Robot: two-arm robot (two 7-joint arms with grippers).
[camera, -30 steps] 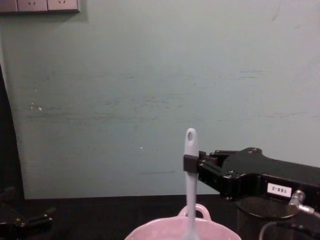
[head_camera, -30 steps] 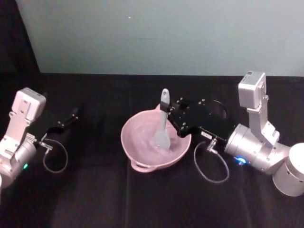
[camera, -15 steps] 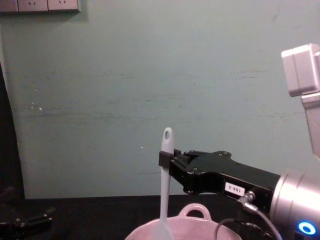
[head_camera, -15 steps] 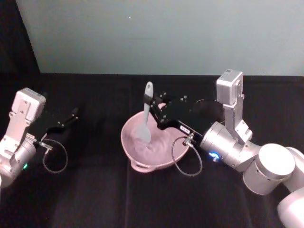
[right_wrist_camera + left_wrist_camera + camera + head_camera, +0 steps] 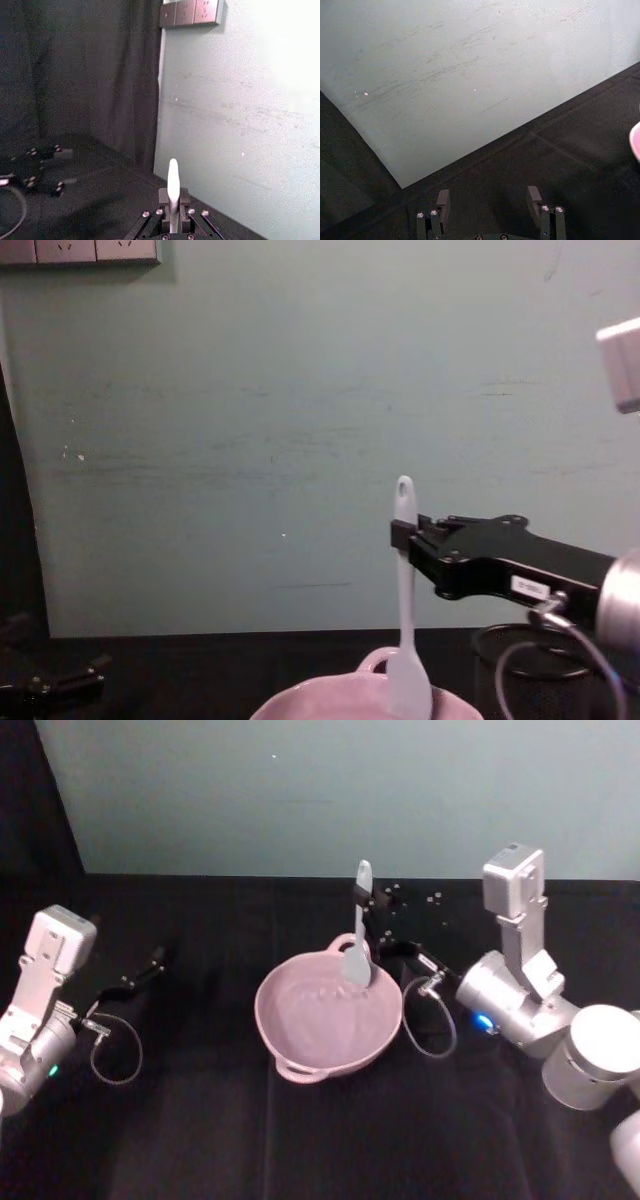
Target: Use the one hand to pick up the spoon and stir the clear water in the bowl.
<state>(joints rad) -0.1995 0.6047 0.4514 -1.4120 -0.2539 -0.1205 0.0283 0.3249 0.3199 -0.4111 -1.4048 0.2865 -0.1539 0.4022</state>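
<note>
- Pick-up is done: my right tool (image 5: pixel 368 904) is clamped shut on the spoon (image 5: pixel 359 935). It grips the handle high up, just under the holed end, and the spoon hangs upright below the jaws.
- The spoon's head sits straight beneath the tool, inside the far rim of the bowl (image 5: pixel 264 1010). In the chest view it drops to about rim level, but I cannot tell whether it is touching the water.
- I judge the stirring step to be under way. What remains is sweeping the head round through the water, and the pictures do not show how much stirring is left.
- My left tool (image 5: pixel 488 200) is parked low on the bench (image 5: pixel 200 1140), well apart from the working tool on the other side of the bowl. Its fingers are spread wide and hold nothing.
- A black wire-mesh cup (image 5: pixel 500 685) stands under the right tool's body, to the right of the bowl. It looks close enough to be clipped on a wide sweep.
- A cable loop (image 5: pixel 430 1020) hangs behind the tool at the wrist, just beside the bowl's rim. I would watch that it does not snag there.
</note>
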